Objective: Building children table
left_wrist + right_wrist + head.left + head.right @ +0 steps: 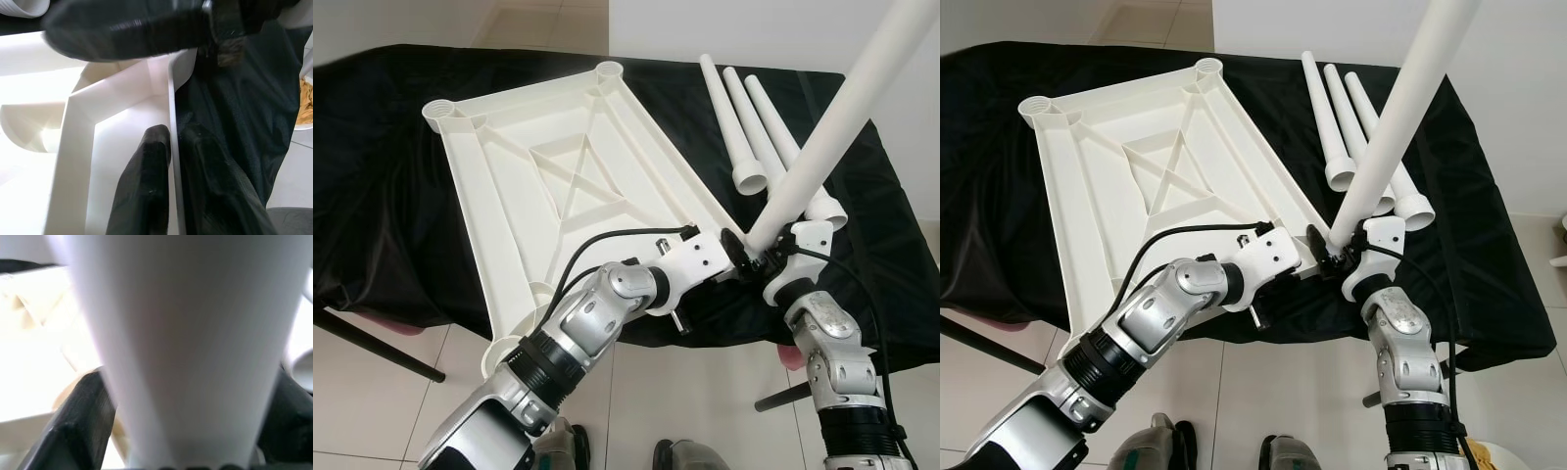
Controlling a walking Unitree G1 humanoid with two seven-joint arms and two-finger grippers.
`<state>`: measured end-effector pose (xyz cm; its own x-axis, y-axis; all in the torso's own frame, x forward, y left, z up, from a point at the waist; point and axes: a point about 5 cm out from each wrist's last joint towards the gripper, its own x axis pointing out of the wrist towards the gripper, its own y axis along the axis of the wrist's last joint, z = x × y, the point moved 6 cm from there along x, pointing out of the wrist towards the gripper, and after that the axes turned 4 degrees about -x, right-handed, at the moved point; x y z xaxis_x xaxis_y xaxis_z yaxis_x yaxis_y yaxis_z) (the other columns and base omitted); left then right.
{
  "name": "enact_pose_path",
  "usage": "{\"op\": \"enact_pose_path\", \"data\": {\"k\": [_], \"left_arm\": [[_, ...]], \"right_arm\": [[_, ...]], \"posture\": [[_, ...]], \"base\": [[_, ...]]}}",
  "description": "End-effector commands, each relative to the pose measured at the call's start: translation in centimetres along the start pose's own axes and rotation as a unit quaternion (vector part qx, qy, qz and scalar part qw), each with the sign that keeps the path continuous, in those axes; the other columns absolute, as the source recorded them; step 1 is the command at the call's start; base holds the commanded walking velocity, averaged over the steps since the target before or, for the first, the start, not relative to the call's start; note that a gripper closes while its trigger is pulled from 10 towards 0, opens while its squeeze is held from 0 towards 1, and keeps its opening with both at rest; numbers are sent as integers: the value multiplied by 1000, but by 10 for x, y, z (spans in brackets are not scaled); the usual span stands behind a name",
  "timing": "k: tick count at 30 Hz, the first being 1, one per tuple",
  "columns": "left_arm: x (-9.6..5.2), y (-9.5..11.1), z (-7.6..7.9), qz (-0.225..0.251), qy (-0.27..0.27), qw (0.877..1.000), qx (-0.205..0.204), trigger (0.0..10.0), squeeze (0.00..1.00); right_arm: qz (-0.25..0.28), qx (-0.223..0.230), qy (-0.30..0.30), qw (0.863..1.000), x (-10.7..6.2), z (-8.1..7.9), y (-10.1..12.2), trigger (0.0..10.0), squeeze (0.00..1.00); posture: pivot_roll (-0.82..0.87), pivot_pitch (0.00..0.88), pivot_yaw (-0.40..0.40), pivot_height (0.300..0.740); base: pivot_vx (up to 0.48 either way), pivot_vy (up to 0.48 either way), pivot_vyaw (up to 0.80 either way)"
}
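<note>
Inverted tabletop (558, 186) lies centre-left on the black-draped desk (391, 196); left gripper (172, 186) pinches its near rim, right gripper (766, 257) clamps the raised leg (842, 127), which should be brought upright over the near-right corner socket before pressing.

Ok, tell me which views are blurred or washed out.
Both eye views are sharp and evenly lit. Left wrist view: the white plastic tabletop glares, and a dark blurred shape crosses the top. Right wrist view: the white tapered table leg sits too close, soft and in grey shade; the tabletop behind it is overexposed.
</note>
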<state>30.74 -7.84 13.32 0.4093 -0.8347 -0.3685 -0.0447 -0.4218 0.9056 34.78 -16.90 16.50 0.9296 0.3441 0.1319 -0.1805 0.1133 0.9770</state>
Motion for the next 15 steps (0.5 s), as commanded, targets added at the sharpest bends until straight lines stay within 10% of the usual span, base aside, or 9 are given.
{"op": "enact_pose_path", "data": {"k": [1,8,9,11,12,13,15], "left_arm": [[3,-12,10,-28,-32,999,-1,10000,0],[3,-11,11,-21,-36,999,-7,10000,0],[3,-9,12,-17,-37,999,-8,3216,0],[3,-8,12,-14,-37,999,-8,3216,0],[2,-8,12,-14,-38,999,-4,0,0],[2,-9,13,-17,-38,999,-4,3922,0],[3,-10,13,-18,-38,999,-4,3922,0]], "right_arm": [[15,-4,24,1000,2,-9,8,10000,0],[14,-4,28,999,3,-11,7,10000,0],[14,-4,29,999,3,-11,8,10000,0],[14,-4,30,999,3,-11,8,10000,0],[16,-5,34,999,1,-11,9,10000,0],[17,-3,36,999,0,-10,9,10000,0],[18,-2,38,999,0,-10,9,10000,0]], "posture": [[-66,123,23,740],[-66,120,21,740],[-66,120,21,740],[-67,118,22,740],[-68,118,23,740],[-68,117,23,740],[-68,117,23,740]], "base": [[0,0,0],[0,0,0],[0,0,0],[0,0,0],[0,0,0],[0,0,0],[0,0,0]]}}
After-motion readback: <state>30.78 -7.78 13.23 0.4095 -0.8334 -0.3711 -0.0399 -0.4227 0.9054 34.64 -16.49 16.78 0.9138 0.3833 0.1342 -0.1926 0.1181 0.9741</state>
